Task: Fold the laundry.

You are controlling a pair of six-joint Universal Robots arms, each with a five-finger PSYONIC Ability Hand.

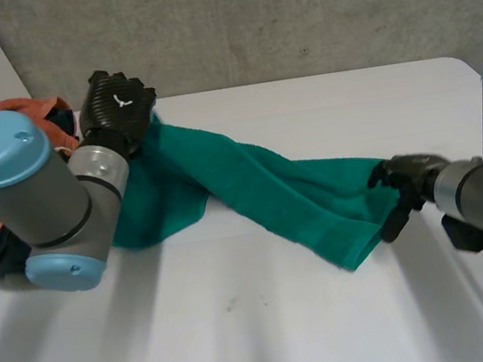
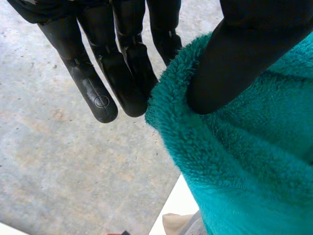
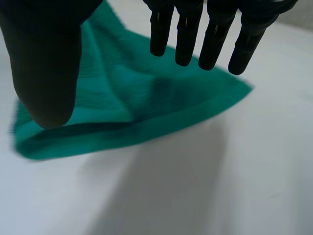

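Green towel [image 1: 251, 184] stretches lengthwise from left hand [image 1: 118, 104] toward right hand [image 1: 407, 177]

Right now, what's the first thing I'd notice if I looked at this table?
The bright green towel, stretched in a long band across the white table. The left hand pinches its far end, lifted off the table, while the right hand is open at its other end.
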